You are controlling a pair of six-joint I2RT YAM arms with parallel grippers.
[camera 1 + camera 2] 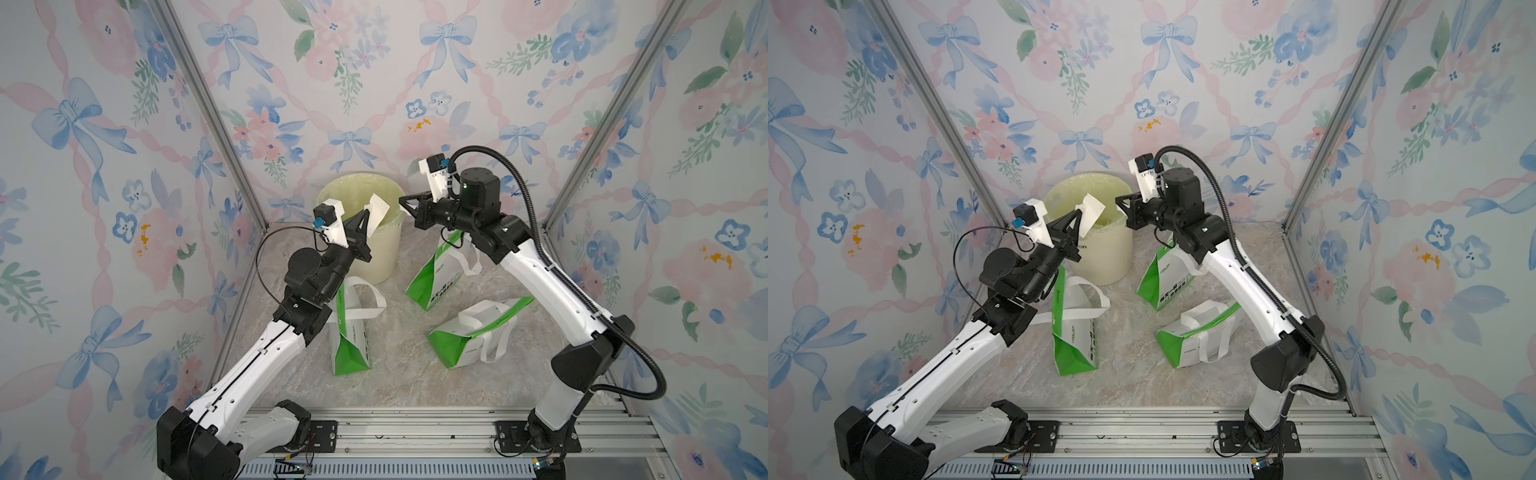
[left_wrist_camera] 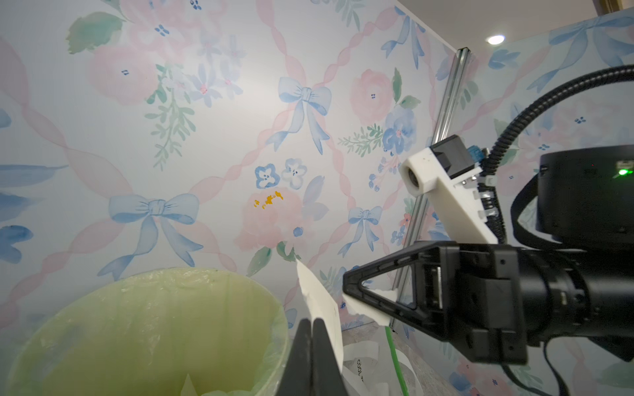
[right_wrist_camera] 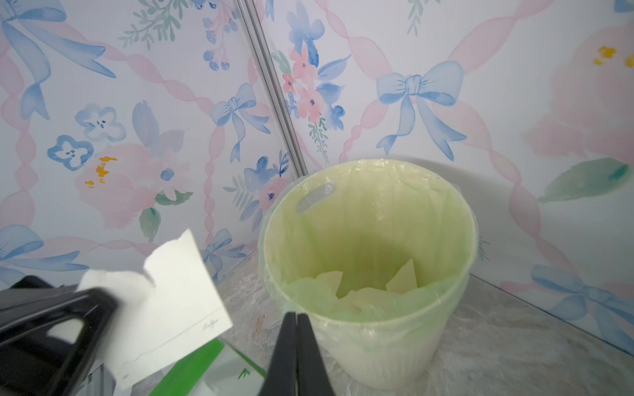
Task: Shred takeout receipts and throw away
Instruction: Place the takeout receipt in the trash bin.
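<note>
Three green-and-white bags [image 1: 351,332] are lying on the table [image 1: 395,386]. Past them, the left claw [image 1: 367,212] is gripping a torn receipt [image 1: 379,210] at the bin [image 1: 380,257] rim. The right claw [image 1: 402,202] is hovering closed nearby. Paper scraps [image 3: 401,279] are lying inside the bin.

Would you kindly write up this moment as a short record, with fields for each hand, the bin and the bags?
left hand: shut on a torn receipt piece, raised by the bin's rim
right hand: shut, raised by the bin, facing the left hand; a small torn piece of paper held
bin: upright, green liner, paper scraps at the bottom
bags: three, green and white, on the table in front of the bin
</note>
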